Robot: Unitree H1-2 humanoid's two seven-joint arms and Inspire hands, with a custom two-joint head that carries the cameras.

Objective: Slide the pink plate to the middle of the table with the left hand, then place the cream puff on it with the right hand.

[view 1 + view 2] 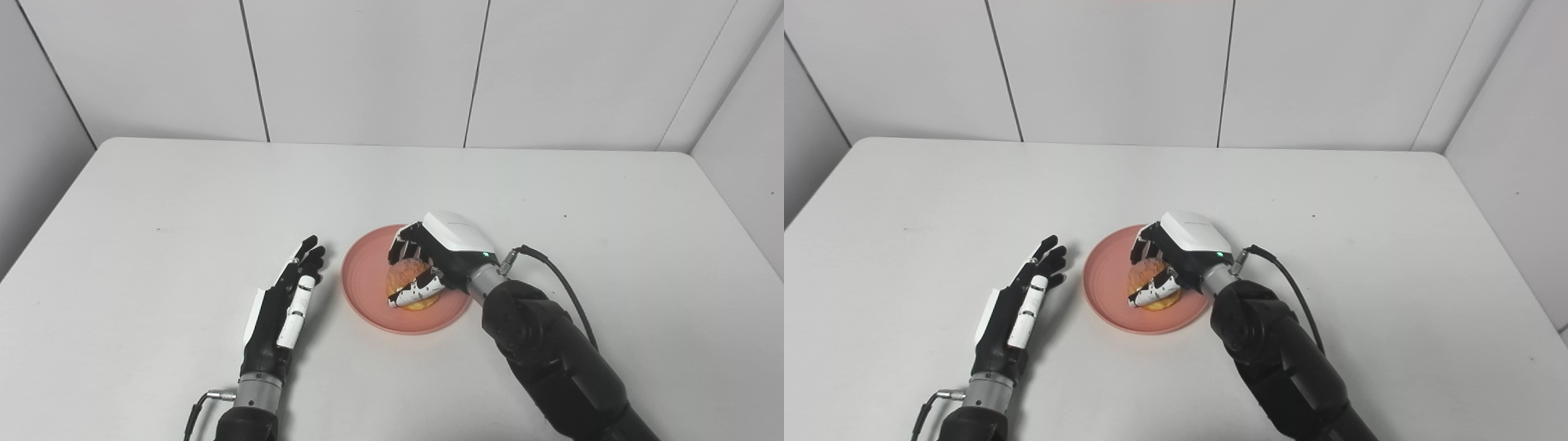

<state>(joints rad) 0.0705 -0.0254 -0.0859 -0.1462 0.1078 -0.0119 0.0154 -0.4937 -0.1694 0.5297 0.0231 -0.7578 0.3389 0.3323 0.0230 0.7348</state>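
Now right hand (438, 260) clasps cream puff (409, 278) over pink plate (367, 275).

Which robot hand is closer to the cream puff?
The right hand. Its fingers wrap around the cream puff on the pink plate. The left hand sits open on the table, left of the plate, not touching it.

I'm seeing both arms showing bulky black shells and silver wrist collars trailing black cables; the left hand (285, 303) and right hand (438, 254) are wearing white back plates (green light glowing on the right one).
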